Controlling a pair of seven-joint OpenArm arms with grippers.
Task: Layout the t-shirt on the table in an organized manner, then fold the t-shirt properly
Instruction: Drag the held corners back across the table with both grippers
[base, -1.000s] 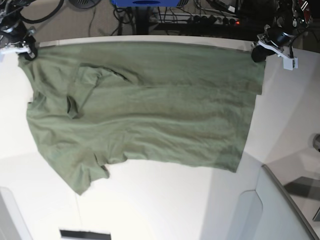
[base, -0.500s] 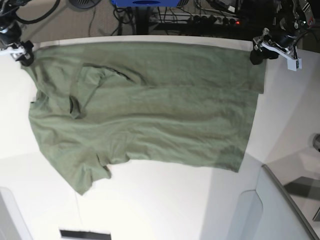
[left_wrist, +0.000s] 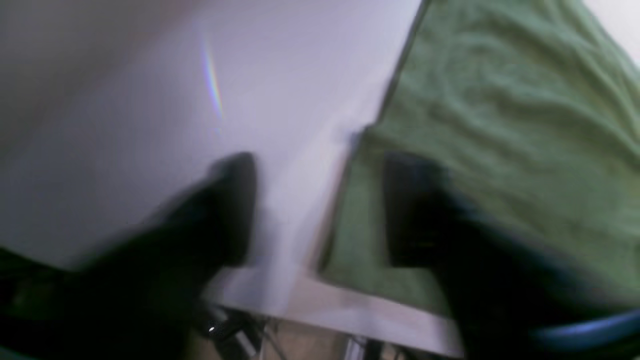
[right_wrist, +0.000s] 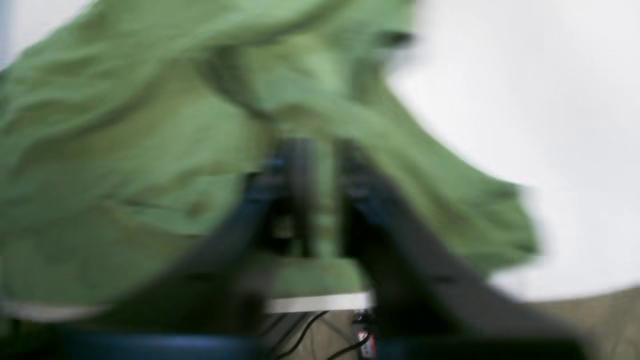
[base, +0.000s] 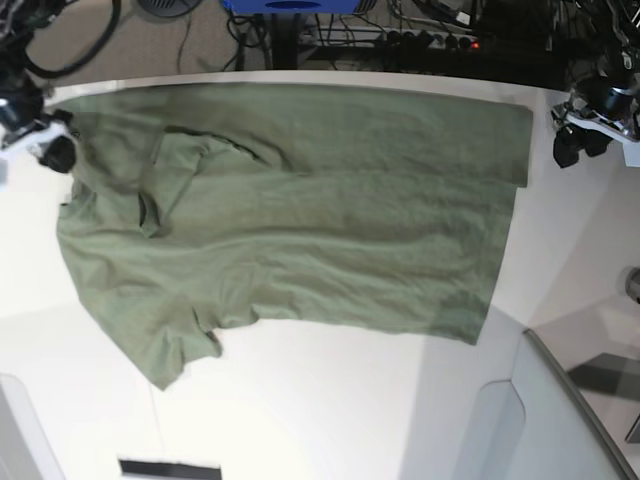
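Cloth covers most of the far half of the table (base: 330, 400): we see the t-shirt (base: 300, 220) spread nearly flat, its top edge running along the far edge and a sleeve trailing toward the near left. Our left gripper (base: 572, 143) hangs off the shirt's far right corner, just beside it and clear of the fabric; in the left wrist view its two dark fingers (left_wrist: 235, 210) stand parted, one over bare table, the other over cloth. Our right gripper (base: 58, 153) sits at the shirt's far left corner. The blurred right wrist view shows its jaws drawn nearly together with green fabric between them.
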